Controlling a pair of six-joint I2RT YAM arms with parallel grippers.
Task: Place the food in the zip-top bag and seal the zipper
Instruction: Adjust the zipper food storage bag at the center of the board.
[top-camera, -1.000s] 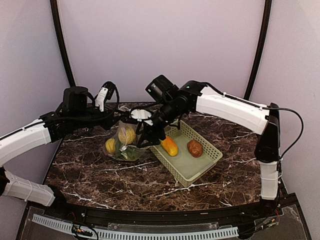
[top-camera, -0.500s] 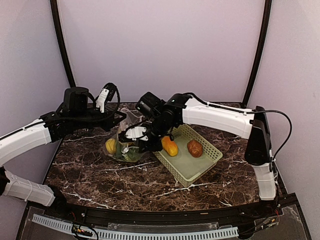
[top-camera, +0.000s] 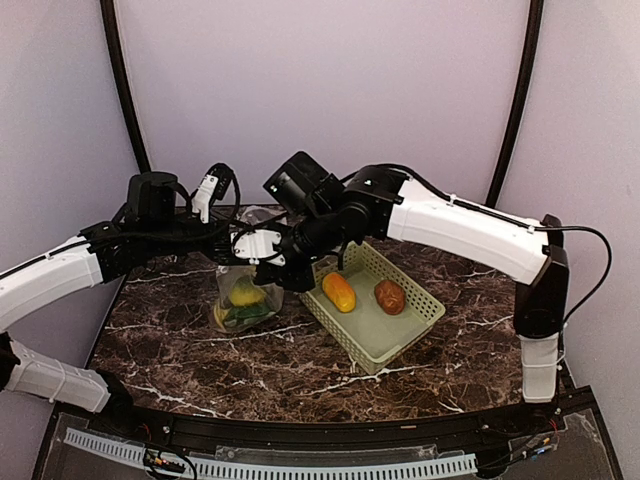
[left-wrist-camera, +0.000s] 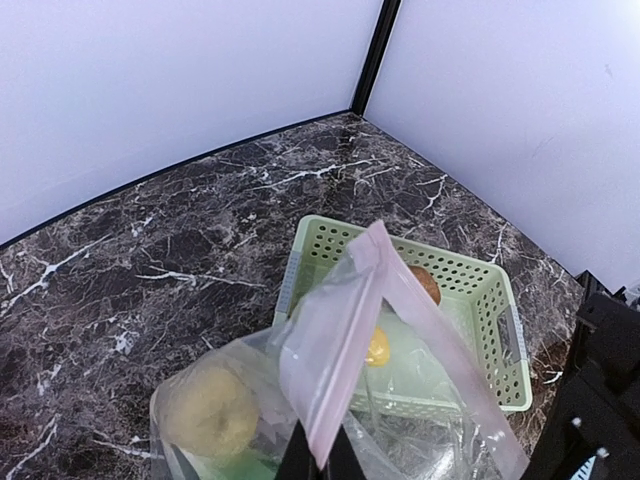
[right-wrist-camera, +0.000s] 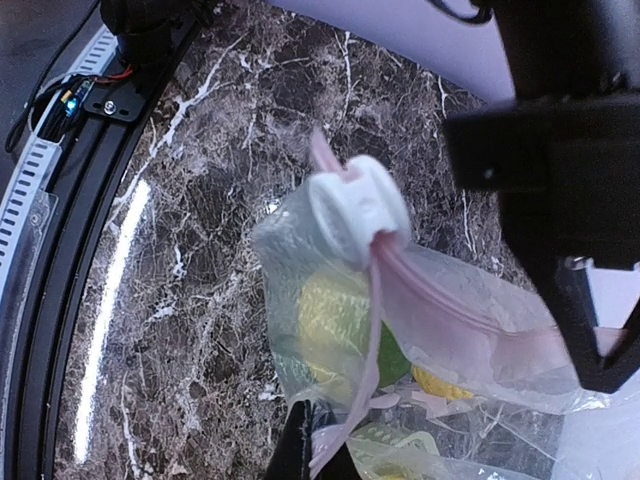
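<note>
The zip-top bag (top-camera: 243, 298) hangs above the marble between both arms, with a yellow lemon (top-camera: 246, 295) and green pieces (top-camera: 240, 313) inside. My left gripper (top-camera: 238, 238) is shut on the bag's top edge; the left wrist view shows the pinkish zipper (left-wrist-camera: 345, 345) pinched in the left gripper (left-wrist-camera: 320, 462). My right gripper (top-camera: 280, 275) is shut on the same strip, and in its own view the right gripper (right-wrist-camera: 325, 450) has the zipper (right-wrist-camera: 372, 340) running out of it. A white round piece (right-wrist-camera: 358, 208) sits on the strip. An orange piece (top-camera: 339, 291) and a brown potato (top-camera: 390, 296) lie in the basket.
The pale green basket (top-camera: 410, 325) stands right of the bag, angled toward the front right. The left arm's black gripper body (right-wrist-camera: 570, 200) fills the right side of the right wrist view. Dark marble table (top-camera: 200, 355) with a black rail along its near edge.
My right gripper went from open to shut on the bag's strip and shifted left. The bag now hangs a little lower and narrower. The left gripper kept its hold.
</note>
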